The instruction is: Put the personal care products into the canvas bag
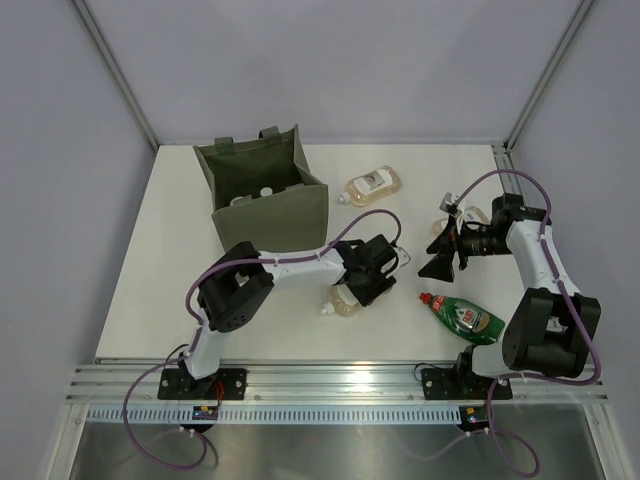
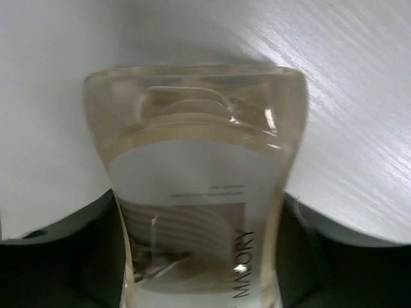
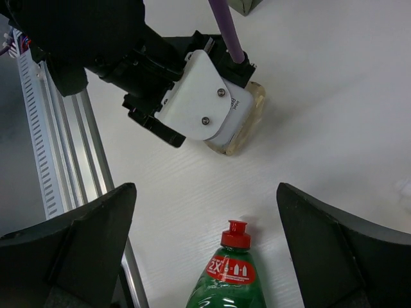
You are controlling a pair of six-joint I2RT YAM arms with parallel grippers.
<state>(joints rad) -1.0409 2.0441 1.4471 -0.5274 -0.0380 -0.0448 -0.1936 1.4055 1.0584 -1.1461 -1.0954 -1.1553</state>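
From above, the left hand (image 1: 356, 283) is lowered onto an amber bottle (image 1: 342, 304) lying flat on the white bench (image 1: 180, 260). The bottle's long axis runs on a diagonal, white cap toward the near-left and base under the hand. The canvas bag (image 1: 275, 215) stands farther back and to the left of this hand with its mouth open upward. The left arm is plainly the nearer of the two to it. A second amber bottle (image 1: 373, 184) lies just right of the bag, beside the likely lift path, and the bench's near edge is close in front of the gripped bottle. The right hand (image 1: 438, 255) hangs well apart at right, beyond a green red-capped bottle (image 1: 465, 318). In the left wrist view, the dark fingers (image 2: 64, 256) are closed against both narrow sides of the amber bottle, base pointing away. Whether the grip sits at mid-body is hard to judge this close. In the right wrist view, that hand's fingers (image 3: 77, 244) are spread wide and hold nothing. The green bottle's cap sits between them and open bench lies ahead up to the left hand.
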